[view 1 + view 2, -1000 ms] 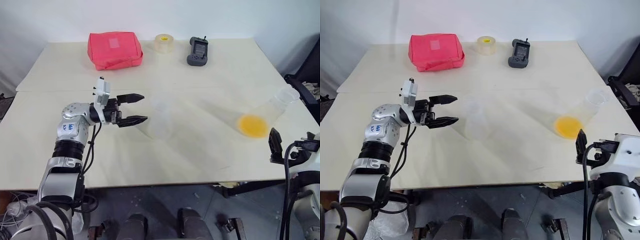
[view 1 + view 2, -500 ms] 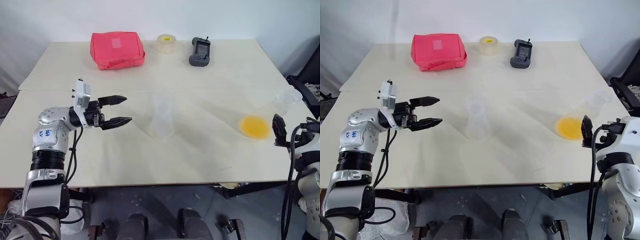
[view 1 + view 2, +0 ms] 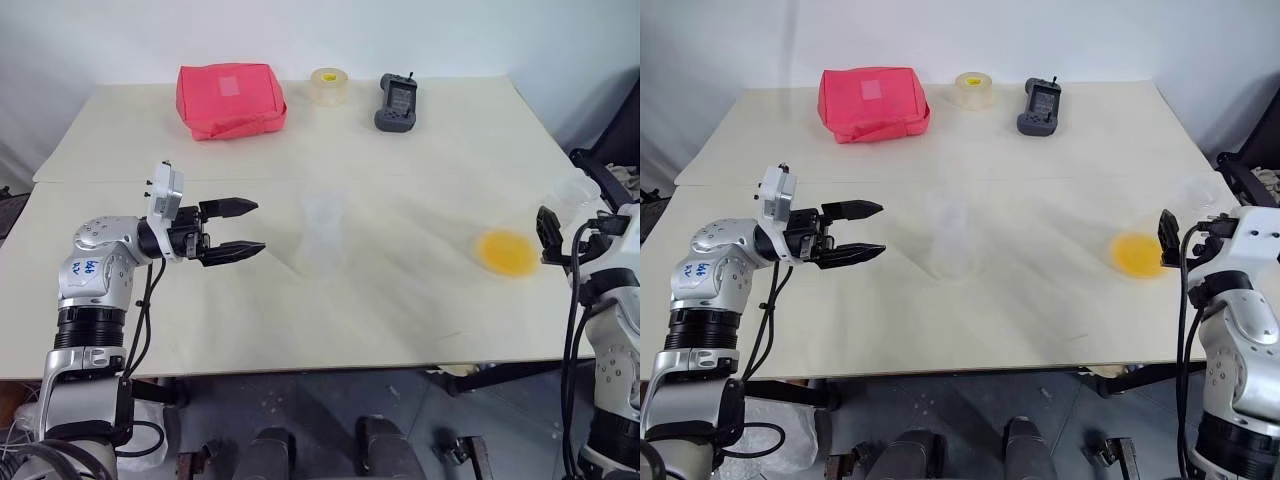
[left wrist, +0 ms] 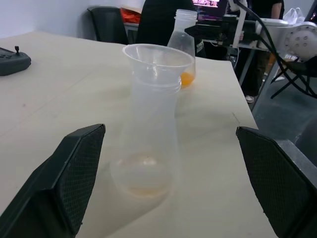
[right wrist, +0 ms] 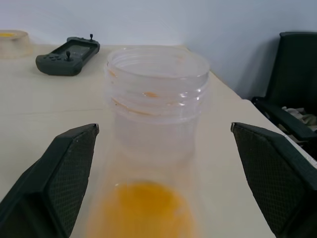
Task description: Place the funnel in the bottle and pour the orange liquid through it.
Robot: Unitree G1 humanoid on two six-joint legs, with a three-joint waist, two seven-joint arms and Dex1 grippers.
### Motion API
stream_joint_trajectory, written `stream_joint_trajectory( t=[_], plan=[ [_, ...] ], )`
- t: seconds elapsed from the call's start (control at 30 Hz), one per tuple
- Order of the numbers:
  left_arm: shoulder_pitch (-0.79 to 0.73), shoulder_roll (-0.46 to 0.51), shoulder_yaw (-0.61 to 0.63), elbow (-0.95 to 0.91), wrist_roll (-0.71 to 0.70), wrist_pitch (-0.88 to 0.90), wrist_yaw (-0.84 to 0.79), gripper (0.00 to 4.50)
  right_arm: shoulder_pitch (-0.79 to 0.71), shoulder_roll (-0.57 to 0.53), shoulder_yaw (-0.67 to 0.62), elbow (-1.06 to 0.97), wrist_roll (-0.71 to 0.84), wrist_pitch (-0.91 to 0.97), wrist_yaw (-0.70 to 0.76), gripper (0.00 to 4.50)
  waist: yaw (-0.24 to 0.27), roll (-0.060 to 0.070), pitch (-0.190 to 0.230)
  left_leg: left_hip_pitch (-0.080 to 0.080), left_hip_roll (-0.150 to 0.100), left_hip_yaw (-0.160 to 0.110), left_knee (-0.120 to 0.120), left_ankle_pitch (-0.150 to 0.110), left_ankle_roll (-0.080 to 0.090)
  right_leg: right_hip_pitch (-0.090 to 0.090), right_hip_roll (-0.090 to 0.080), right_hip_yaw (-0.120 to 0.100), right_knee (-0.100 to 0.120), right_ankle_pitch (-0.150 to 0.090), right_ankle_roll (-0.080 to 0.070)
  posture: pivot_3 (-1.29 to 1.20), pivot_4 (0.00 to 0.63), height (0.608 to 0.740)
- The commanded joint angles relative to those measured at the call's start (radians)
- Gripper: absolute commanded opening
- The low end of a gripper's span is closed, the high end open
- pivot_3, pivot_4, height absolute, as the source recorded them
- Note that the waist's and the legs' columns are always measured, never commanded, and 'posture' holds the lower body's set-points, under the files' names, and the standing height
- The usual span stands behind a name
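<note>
Head views: funnel [image 4: 157, 60] already seated in the bottle [image 3: 322, 232] mid-surface [image 3: 400, 300], so pouring looks like the step in hand. Left claw [image 3: 246, 227] spread wide, empty, hovering beside the bottle on its left, not touching. Right claw [image 3: 1164, 236] near the surface's right edge, just beside the wide-mouthed vessel [image 5: 156, 104] with the orange liquid [image 3: 507, 250].

Left wrist view: bottle upright between spread fingers [image 4: 74, 173], well short of them — worth closing low on the neck to steady it before any pour.

Right wrist view: vessel centred between open, empty fingers [image 5: 64, 173], liquid pooled at the base. Best bet: grip round the body, lift level, tip slowly over the funnel — small mouth, easy to overshoot.
</note>
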Motion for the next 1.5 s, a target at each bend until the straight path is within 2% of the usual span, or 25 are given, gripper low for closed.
stream_joint_trajectory(
  t=[0.03,0.2,0.23,0.3,0.4,0.43,0.63,0.73,0.93,1.0,1.13,1.3,1.37,1.5],
  plan=[
    [-0.009,0.022,0.024,-0.039,-0.02,0.002,0.003,4.49,-0.059,-0.031,0.004,0.055,-0.011,-0.06,0.033,4.5,-0.001,0.0,0.0,0.0,0.0,0.0,0.0,0.0,0.0,0.0,0.0,0.0,0.0,0.0,0.0,0.0,0.15,0.74],
    [-0.024,0.024,0.023,-0.038,-0.022,0.005,0.008,4.49,-0.115,-0.024,0.016,0.152,-0.022,-0.115,0.052,4.5,-0.002,0.0,0.0,0.0,0.0,0.0,0.0,0.0,0.0,0.0,0.0,0.0,0.0,0.0,0.0,0.0,0.15,0.74],
    [-0.024,0.025,0.024,-0.039,-0.022,0.005,0.008,4.5,-0.118,-0.021,0.018,0.15,-0.017,-0.116,0.054,4.1,-0.002,0.001,0.0,0.0,0.0,0.0,0.0,0.0,0.0,0.0,0.0,0.0,0.0,0.0,0.0,0.0,0.15,0.74],
    [-0.019,0.031,0.025,-0.037,-0.019,0.001,0.005,4.5,-0.115,-0.012,0.027,0.121,-0.008,-0.11,0.05,3.65,-0.001,0.001,0.0,0.0,0.0,0.0,0.0,0.0,0.0,0.0,-0.001,0.0,0.0,0.0,0.0,0.0,0.15,0.74],
    [-0.011,0.04,0.026,-0.035,-0.017,0.0,-0.002,4.5,-0.111,-0.001,0.031,0.067,0.006,-0.098,0.038,2.57,-0.002,0.001,0.001,0.0,0.0,0.0,0.0,0.0,0.0,0.0,-0.001,0.0,-0.001,0.0,0.0,0.0,0.15,0.74],
    [-0.008,0.044,0.025,-0.031,-0.013,-0.005,-0.004,4.5,-0.113,0.002,0.031,0.038,0.015,-0.084,0.028,2.43,-0.002,0.002,0.001,0.0,0.0,0.0,0.0,0.0,0.0,0.0,-0.001,0.0,-0.001,0.0,0.0,0.0,0.15,0.74],
    [-0.02,0.053,0.021,0.017,-0.008,-0.042,-0.037,4.5,-0.162,-0.002,0.092,-0.136,0.021,0.029,-0.03,2.44,-0.008,0.004,0.003,0.0,0.0,0.0,-0.001,0.0,-0.001,-0.001,-0.001,0.0,-0.001,0.0,0.0,0.0,0.15,0.74],
    [-0.043,0.044,0.015,0.07,0.0,-0.078,-0.065,4.5,-0.247,-0.009,0.153,-0.226,0.014,0.158,-0.096,2.44,-0.016,0.004,0.003,0.0,0.0,0.0,-0.001,0.0,-0.001,-0.001,-0.001,0.0,0.0,0.0,0.0,0.0,0.15,0.74],
    [-0.099,0.002,0.02,0.188,0.011,-0.19,-0.101,4.5,-0.371,-0.078,0.401,-0.339,-0.116,0.318,-0.111,2.44,-0.021,0.004,0.003,-0.001,0.0,-0.001,-0.003,0.0,-0.001,-0.002,-0.001,-0.001,-0.002,0.0,0.0,0.0,0.15,0.74],
    [-0.11,-0.008,0.024,0.211,0.01,-0.213,-0.108,4.5,-0.393,-0.08,0.437,-0.35,-0.141,0.34,-0.109,2.44,-0.021,0.004,0.003,-0.001,0.0,-0.001,-0.002,0.0,-0.001,-0.002,-0.001,-0.001,-0.002,0.0,0.0,0.0,0.15,0.74],
    [-0.093,-0.037,0.029,0.198,-0.021,-0.186,-0.124,4.5,-0.468,-0.171,0.66,-0.322,-0.301,0.35,-0.052,2.44,-0.023,0.004,0.003,-0.003,-0.001,-0.001,-0.003,0.0,-0.001,-0.003,-0.002,-0.002,-0.003,0.0,0.0,0.0,0.15,0.74],
    [-0.084,-0.056,0.023,0.176,-0.027,-0.155,-0.137,4.5,-0.529,-0.257,0.838,-0.258,-0.491,0.282,0.017,2.44,-0.023,0.004,0.003,-0.003,-0.001,-0.001,-0.004,0.0,0.0,-0.003,-0.001,-0.003,-0.005,0.0,0.0,0.0,0.15,0.74],
    [-0.079,-0.063,0.025,0.162,-0.031,-0.144,-0.134,4.5,-0.55,-0.27,0.874,-0.235,-0.541,0.22,0.057,2.44,-0.023,0.004,0.003,-0.004,-0.001,-0.001,-0.004,0.0,0.0,-0.004,-0.002,-0.003,-0.005,0.0,0.0,0.0,0.15,0.74],
    [-0.067,-0.066,0.029,0.141,-0.037,-0.125,-0.127,4.5,-0.581,-0.222,0.893,-0.196,-0.597,0.193,0.094,2.44,-0.024,0.004,0.003,-0.004,0.0,-0.001,-0.004,0.0,0.0,-0.004,-0.001,-0.003,-0.006,0.0,0.0,0.0,0.15,0.74]
  ],
)
